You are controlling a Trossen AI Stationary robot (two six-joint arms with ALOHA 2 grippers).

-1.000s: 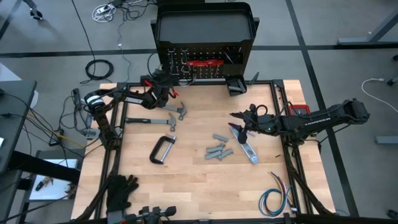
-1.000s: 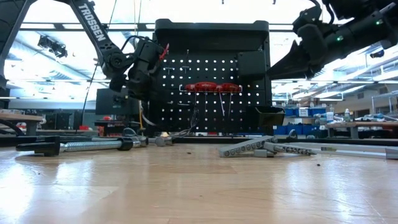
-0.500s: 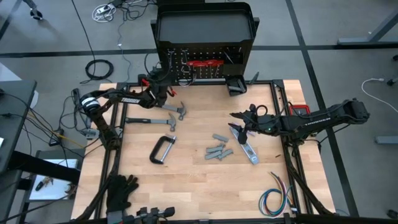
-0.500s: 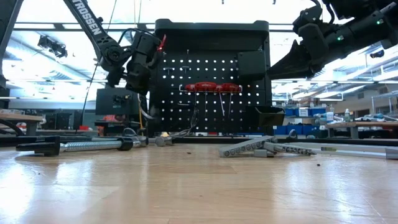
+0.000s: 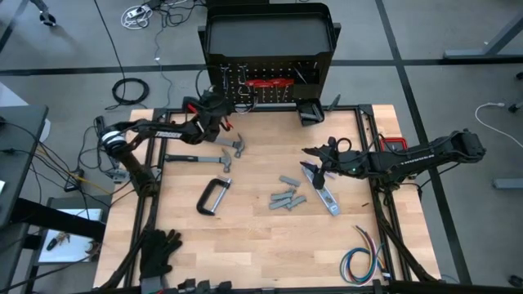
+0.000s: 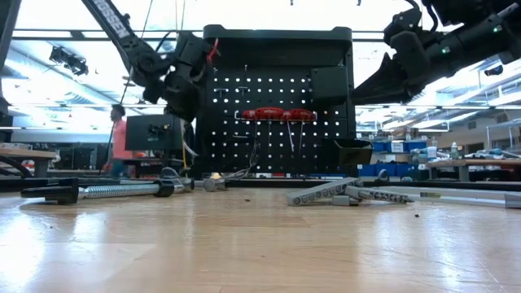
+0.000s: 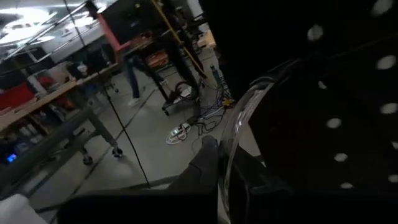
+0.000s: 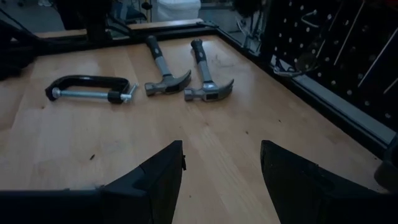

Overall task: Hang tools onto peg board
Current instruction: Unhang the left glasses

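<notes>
Low view, black perforated peg board (image 6: pixel 277 106) upright, red-handled tools (image 6: pixel 275 115) hanging

The left arm reaches from the left edge toward the far side, its left gripper (image 5: pixel 214 110) raised high with fingers closed. The right arm stretches in from the right, raised and nearly level, its right gripper (image 5: pixel 315 155) hovering with fingers (image 8: pixel 163 172) spread apart.

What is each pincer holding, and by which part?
Right pincer open, nothing held. Left pincer shut at the peg board; what it grips cannot be told.
</notes>
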